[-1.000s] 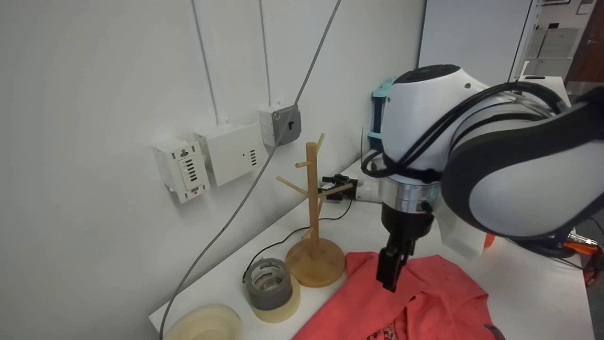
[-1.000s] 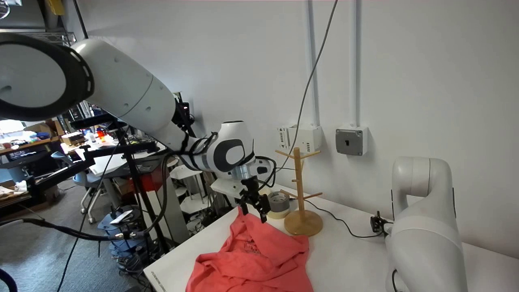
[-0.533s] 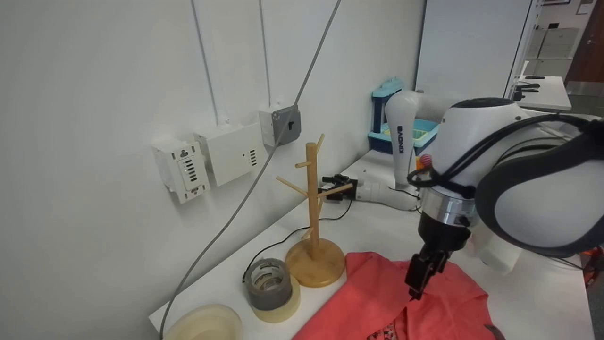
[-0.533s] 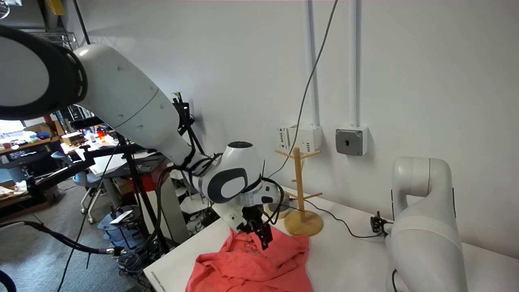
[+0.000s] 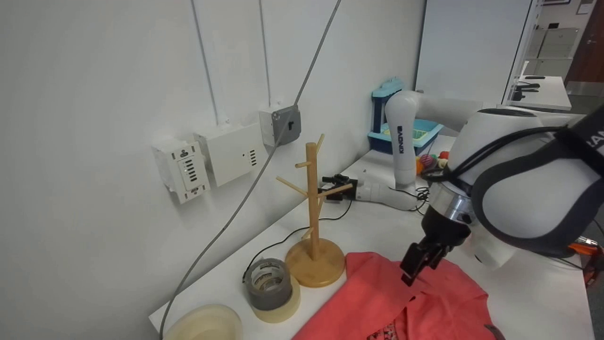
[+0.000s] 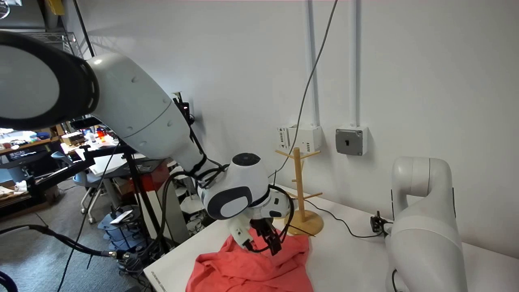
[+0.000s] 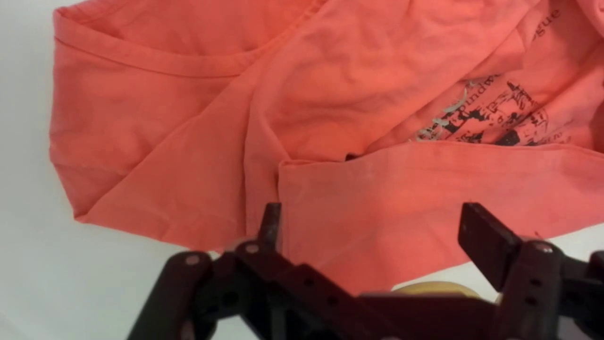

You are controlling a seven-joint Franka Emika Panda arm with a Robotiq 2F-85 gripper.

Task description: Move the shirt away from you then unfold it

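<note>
A white wall (image 5: pixel 104 104) fills the left and top of an exterior view, a white counter (image 5: pixel 533 297) running along its foot. A wooden mug tree (image 5: pixel 314 226) stands near the middle of that frame, with a grey roll of duct tape (image 5: pixel 269 297) just beside its base. The coral-red T-shirt (image 5: pixel 373 295) lies rumpled on the counter at bottom right of centre, cut off by the frame's lower edge. Over it the gripper (image 7: pixel 369 222) seems to hover, jaws wide apart; the wrist view shows nothing held between them. There, a flap (image 7: pixel 420 198) across the right half overlaps the dark print (image 7: pixel 490 115) at upper right, so unfolding seems the step in hand; whether the shift away is finished cannot be told. The next move likely calls for lowering onto the flap's free edge, pinching the top layer alone and drawing it back off the print.
</note>
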